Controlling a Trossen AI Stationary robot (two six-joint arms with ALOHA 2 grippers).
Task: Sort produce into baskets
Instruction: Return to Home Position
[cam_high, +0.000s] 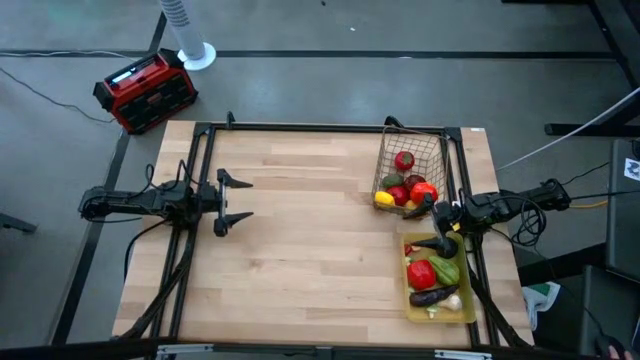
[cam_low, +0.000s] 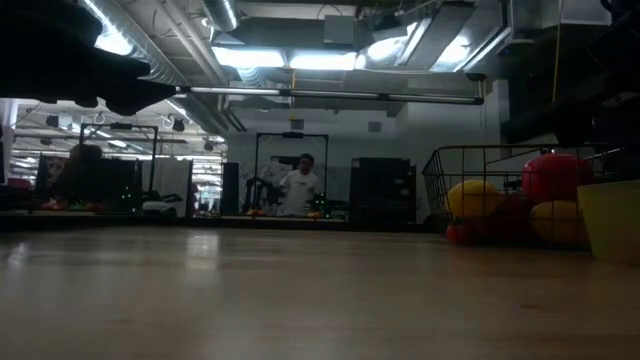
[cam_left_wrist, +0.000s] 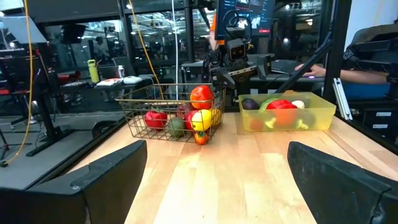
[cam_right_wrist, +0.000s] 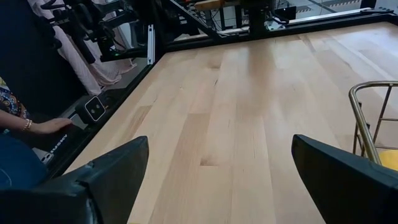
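The produce lies in the two baskets at the table's right side. The wire basket (cam_high: 440, 135) holds a red apple (cam_high: 404, 160), a lemon (cam_high: 384, 199) and other pieces. The yellow tray (cam_high: 440, 318) holds a red pepper (cam_high: 421, 273), an eggplant (cam_high: 430, 296) and garlic (cam_high: 453, 301). My right gripper (cam_high: 430, 226) hangs open above the gap between basket and tray, pointing toward the table's left. My left gripper (cam_high: 238, 200) stands open above the table's left part, far from both. Neither holds anything.
Bare wood stretches between the two grippers (cam_right_wrist: 236, 124). A red-and-black box (cam_high: 145, 90) and a white fan base (cam_high: 195, 55) stand on the floor beyond the far left corner. A person's hand (cam_right_wrist: 50, 126) rests beside the table's edge in the right wrist view.
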